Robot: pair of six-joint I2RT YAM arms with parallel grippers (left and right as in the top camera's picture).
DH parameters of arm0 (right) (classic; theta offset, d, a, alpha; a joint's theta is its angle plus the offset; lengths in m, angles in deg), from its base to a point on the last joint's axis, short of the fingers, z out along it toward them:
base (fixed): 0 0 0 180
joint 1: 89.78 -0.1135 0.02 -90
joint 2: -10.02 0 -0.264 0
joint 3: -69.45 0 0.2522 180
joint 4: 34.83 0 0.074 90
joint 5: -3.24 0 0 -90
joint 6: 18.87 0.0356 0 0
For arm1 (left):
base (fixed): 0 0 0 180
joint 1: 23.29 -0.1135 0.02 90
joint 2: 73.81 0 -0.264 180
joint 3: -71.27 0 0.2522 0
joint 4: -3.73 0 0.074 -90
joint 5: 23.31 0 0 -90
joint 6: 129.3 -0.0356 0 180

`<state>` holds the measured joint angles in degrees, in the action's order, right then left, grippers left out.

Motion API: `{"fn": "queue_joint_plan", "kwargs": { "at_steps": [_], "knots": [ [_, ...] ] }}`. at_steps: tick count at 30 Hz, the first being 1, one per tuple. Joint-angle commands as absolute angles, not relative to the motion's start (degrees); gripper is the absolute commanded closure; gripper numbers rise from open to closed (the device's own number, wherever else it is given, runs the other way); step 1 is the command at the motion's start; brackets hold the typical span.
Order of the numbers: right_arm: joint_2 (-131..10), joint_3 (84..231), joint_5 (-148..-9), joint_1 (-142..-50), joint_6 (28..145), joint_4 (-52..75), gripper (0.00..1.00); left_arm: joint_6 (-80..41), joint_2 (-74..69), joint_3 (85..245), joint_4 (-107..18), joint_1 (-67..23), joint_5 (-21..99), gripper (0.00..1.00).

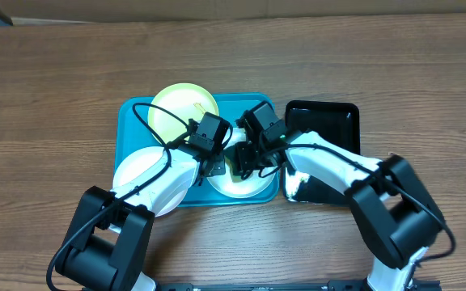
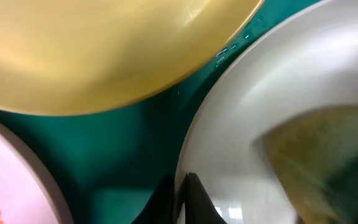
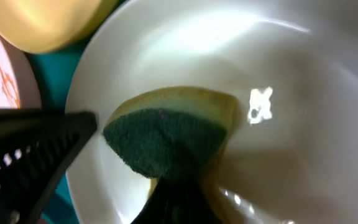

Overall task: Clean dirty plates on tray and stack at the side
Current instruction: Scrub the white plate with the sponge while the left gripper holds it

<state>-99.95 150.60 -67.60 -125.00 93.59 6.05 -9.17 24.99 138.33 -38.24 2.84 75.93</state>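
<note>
At the near-left corner of the tray (image 1: 129, 141) a smeared white plate (image 1: 128, 184) is seen lying over the rim beneath the left arm, and could be nudged onto the counter (image 1: 55, 81) by a swing of that arm. In the tray's far-left part the yellow-green plate (image 1: 176, 109) is left untouched. At its near-right corner the white plate (image 3: 278, 74) is pinched at its rim by the narrowed left hand (image 2: 180, 190), while a sponge (image 3: 166, 137) is clamped in the right hand (image 3: 176, 199) and pressed onto it. If it is scrubbed hard, the rim may be pulled from the pinch, or the closely set hands may be knocked together.
</note>
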Motion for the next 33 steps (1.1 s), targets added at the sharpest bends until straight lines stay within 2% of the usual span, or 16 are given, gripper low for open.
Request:
{"fn": "queue_joint_plan", "kwargs": {
  "at_steps": [1,10,17,26,33],
  "knots": [
    [-95.7,150.8,-70.6,-123.0,93.9,8.4,0.96,-8.4,28.6,136.9,-38.7,3.0,74.6,0.96],
    [-96.2,148.2,-80.5,-122.3,95.3,11.6,0.96,-8.4,28.6,136.9,-38.7,3.0,74.6,0.96],
    [-96.5,140.8,-80.5,-122.8,102.7,4.1,0.96,-8.4,28.6,136.9,-38.7,3.0,74.6,0.96],
    [-96.5,136.8,-69.7,-125.8,107.1,-6.0,0.96,-8.4,28.6,136.9,-38.7,3.0,74.5,0.96],
    [-96.5,136.9,-69.0,-128.0,109.3,-12.6,0.96,-8.4,28.6,136.9,-38.9,3.0,74.5,0.96]
  ]
}}
